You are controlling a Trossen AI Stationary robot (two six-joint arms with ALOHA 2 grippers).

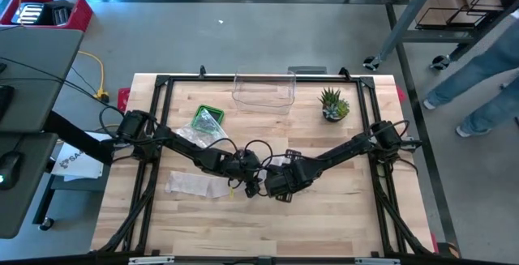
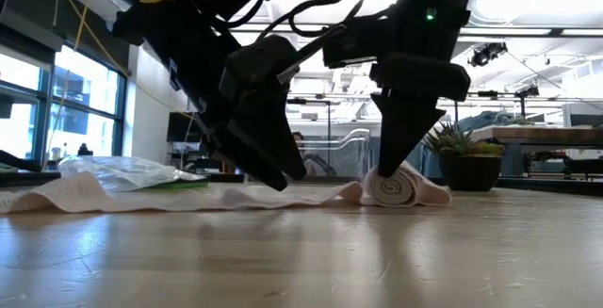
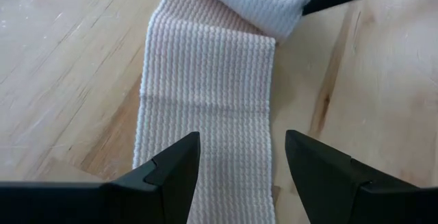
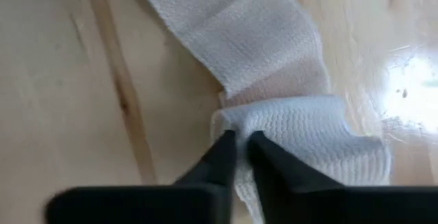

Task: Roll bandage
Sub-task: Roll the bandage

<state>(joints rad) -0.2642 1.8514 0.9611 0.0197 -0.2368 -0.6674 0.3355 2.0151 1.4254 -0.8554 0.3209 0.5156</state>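
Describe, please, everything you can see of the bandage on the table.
The bandage is a white, ribbed elastic-looking fabric strip, partly rolled. Its rolled end lies on the wooden table, the spiral showing in the low view; the unrolled tail stretches flat, slightly wavy. The right gripper pinches the roll's edge; the open left gripper hangs over the flat strip.

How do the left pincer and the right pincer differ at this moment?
The left pincer stands open, its fingers spread over the flat stretch of the bandage; the right pincer has its fingers nearly together. The left one grips nothing; the right one pinches the edge of the rolled end. The left sits over the unrolled strip, the right at the roll. Both are dark, low over the wooden table, and near its middle.
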